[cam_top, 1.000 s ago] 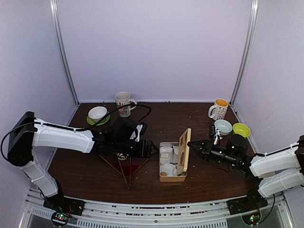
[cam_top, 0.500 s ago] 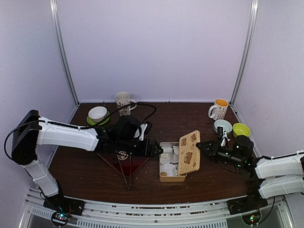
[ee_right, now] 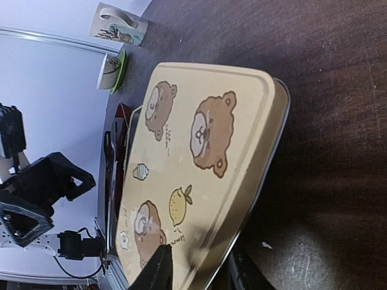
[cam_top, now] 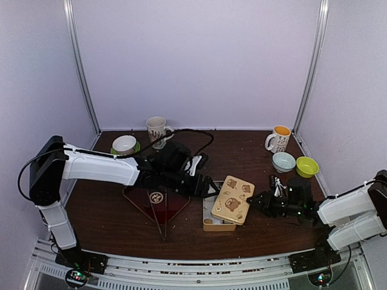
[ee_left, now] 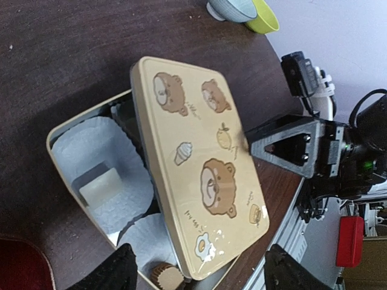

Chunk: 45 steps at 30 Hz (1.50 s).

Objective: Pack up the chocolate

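A cream chocolate [ee_left: 100, 187] sits in a paper liner [ee_left: 130, 181] inside the tan tin [ee_left: 91, 112], left of frame, with the bear lid [ee_left: 199, 163] askew on top. The left gripper [ee_left: 202, 275] holds its jaws wide and empty. The right gripper [ee_right: 198, 261] has its jaws partly open, astride the lid's edge.

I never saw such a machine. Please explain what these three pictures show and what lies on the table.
These are two robot arms, each with a two-finger gripper. The wide picture looks down from above and behind them; the other two come from wrist cameras. On the table stand a tan tin, its bear-printed lid lying tilted over it, a red tray, mugs and bowls. Inside the tin, a cream-white piece of chocolate sits in a paper liner. The left gripper is open near the tin. The right gripper has its fingers at the lid's edge; whether they grip it is unclear.
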{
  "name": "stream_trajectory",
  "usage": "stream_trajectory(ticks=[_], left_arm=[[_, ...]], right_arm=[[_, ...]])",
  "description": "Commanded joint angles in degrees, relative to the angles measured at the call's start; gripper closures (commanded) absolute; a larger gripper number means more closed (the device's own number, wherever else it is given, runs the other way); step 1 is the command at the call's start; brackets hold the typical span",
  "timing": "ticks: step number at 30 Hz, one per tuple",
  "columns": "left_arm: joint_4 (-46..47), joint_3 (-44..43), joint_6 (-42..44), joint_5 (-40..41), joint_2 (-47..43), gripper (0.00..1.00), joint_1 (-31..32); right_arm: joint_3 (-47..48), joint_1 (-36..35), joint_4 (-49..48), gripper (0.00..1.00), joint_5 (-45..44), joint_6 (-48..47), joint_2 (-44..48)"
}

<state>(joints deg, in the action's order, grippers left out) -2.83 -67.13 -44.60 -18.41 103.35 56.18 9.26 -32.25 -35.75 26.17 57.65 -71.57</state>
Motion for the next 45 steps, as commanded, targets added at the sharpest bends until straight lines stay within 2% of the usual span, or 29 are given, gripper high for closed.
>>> stream_trajectory(ticks=[1,8,16,23,26,32,40,45], left_arm=[[-1.1,-4.8,2.3,-2.7,2.3,0.25,-0.3],[-10.4,-13.1,2.8,-2.5,8.6,0.28,-0.4],[-11.6,-16.1,2.0,-4.1,10.4,0.28,-0.3],[-11.4,-17.5,1.1,-6.1,11.2,0.28,0.0],[-11.5,-19.5,-1.4,-7.8,12.8,0.32,0.7],[-10.7,-19.8,-4.4,-6.4,14.8,0.37,1.2],[-14.0,-20.9,-2.4,-2.1,13.5,0.35,2.7],[-14.3,-21.0,-2.7,-1.9,14.1,0.34,3.0]], right_arm=[[2.3,0.6,-1.3,0.68,2.1,-1.8,-2.7],[3.2,0.7,-3.6,0.68,3.7,-1.3,-5.4],[4.6,0.7,-1.9,0.68,4.6,-2.3,-6.9],[6.5,0.6,5.7,0.67,3.4,-5.8,-2.6],[7.7,0.7,9.3,0.66,2.8,-7.5,-0.6],[10.4,0.7,19.6,0.65,0.3,-11.6,5.0],[13.4,0.7,37.5,0.54,-8.2,-18.4,12.1],[12.1,1.0,41.5,0.34,-9.9,-18.9,13.1]])
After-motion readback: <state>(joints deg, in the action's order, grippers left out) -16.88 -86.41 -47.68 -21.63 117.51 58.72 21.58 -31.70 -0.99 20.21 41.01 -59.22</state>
